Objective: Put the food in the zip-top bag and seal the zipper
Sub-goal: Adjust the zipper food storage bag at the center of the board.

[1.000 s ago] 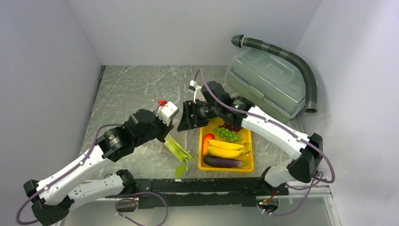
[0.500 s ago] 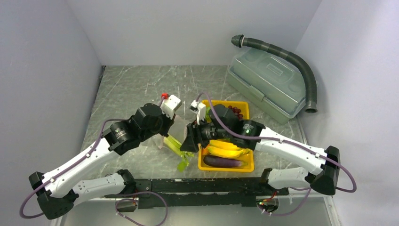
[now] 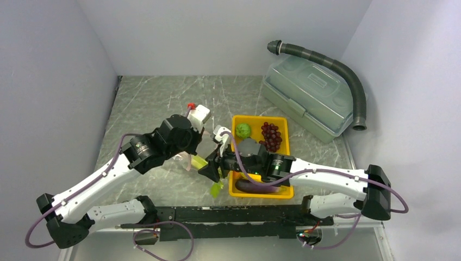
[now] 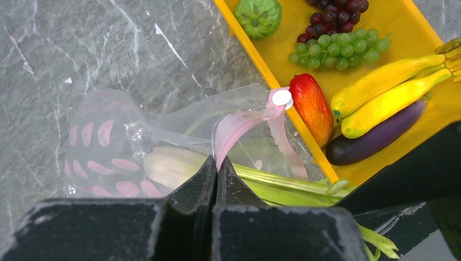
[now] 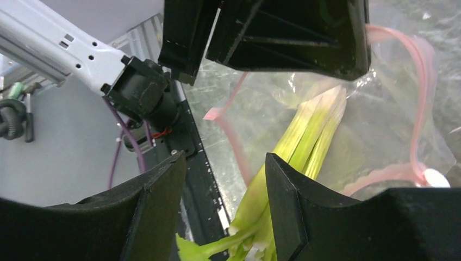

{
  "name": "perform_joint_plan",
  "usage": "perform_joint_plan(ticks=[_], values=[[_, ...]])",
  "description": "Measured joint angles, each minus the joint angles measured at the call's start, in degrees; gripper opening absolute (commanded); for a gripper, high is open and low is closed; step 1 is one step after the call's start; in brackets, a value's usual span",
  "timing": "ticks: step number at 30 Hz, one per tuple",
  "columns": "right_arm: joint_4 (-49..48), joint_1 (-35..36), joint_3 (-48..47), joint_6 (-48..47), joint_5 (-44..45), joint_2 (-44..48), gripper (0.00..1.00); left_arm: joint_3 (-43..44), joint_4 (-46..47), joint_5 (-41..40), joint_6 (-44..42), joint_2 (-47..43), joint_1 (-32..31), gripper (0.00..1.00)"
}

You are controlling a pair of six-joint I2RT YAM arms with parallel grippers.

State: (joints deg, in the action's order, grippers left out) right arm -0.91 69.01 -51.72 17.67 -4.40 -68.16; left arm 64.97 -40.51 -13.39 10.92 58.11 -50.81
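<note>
The clear zip-top bag lies on the table left of the yellow tray. My left gripper is shut on the bag's pink zipper and holds the mouth edge up. Green leafy stalks lie partly inside the bag, leafy end sticking out toward the near edge. My right gripper is open, with its fingers on either side of that leafy end. In the tray are yellow bananas, a purple eggplant, a red pepper, green grapes and dark red grapes.
A round green fruit sits at the tray's far left corner. A translucent lidded box and a grey corrugated hose stand at the back right. The arms' black base rail runs along the near edge.
My right arm has moved a little toward the near edge and come down around the stalks' leafy end. My left gripper has shifted slightly away with the bag edge.
</note>
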Motion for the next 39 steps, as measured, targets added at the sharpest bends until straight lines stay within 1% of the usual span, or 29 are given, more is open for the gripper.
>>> perform_joint_plan(ticks=[8, 13, 17, 19, 22, 23, 25, 26, 29, 32, 36, 37, 39], values=[[-4.28, 1.75, -0.37, -8.17, 2.73, -5.38, 0.59, 1.49, -1.60, 0.02, 0.90, 1.01, 0.00, 0.00], [-6.78, 3.63, -0.37, -11.37, 4.15, -6.91, 0.59, 2.25, -2.43, 0.04, 1.11, 1.31, 0.00, 0.00], [-8.37, 4.79, -0.52, -13.42, 4.87, -9.20, 0.57, 2.73, -2.60, 0.13, 1.90, 1.77, 0.00, 0.00], [-8.92, 5.20, -0.85, -14.38, 6.12, -10.73, 0.53, 2.91, -3.85, -0.09, 2.08, 1.84, 0.28, 0.00], [-9.60, 5.51, -1.29, -15.67, 7.52, -11.91, 0.40, 3.41, -5.49, -0.87, 2.16, 1.90, 0.79, 0.00], [-9.68, 5.55, -1.49, -16.06, 7.89, -12.15, 0.39, 3.58, -5.88, -1.07, 2.21, 1.95, 0.85, 0.00], [-9.68, 5.77, -1.92, -16.59, 8.59, -12.46, 0.39, 4.17, -6.73, -1.49, 2.34, 2.01, 0.92, 0.00], [-9.64, 5.88, -2.14, -16.85, 8.85, -12.55, 0.40, 4.48, -7.23, -1.53, 2.36, 2.05, 0.92, 0.00], [-9.01, 6.12, -3.26, -17.62, 10.08, -12.98, 0.52, 5.51, -8.26, -1.90, 2.43, 2.05, 1.01, 0.00], [-8.63, 6.38, -4.26, -18.69, 11.76, -13.29, 0.57, 6.43, -8.68, -2.19, 2.54, 2.05, 1.16, 0.00], [-8.59, 6.86, -5.22, -20.98, 12.11, -14.23, 0.55, 6.62, -8.63, -1.25, 2.56, 2.47, 0.76, 0.00], [-8.52, 6.95, -5.33, -21.24, 12.44, -14.60, 0.53, 6.64, -8.76, -1.36, 2.56, 2.58, 0.68, 0.00], [-8.63, 7.08, -5.33, -21.77, 12.68, -15.10, 0.44, 6.62, -8.96, -1.49, 2.56, 2.67, 0.83, 0.00]])
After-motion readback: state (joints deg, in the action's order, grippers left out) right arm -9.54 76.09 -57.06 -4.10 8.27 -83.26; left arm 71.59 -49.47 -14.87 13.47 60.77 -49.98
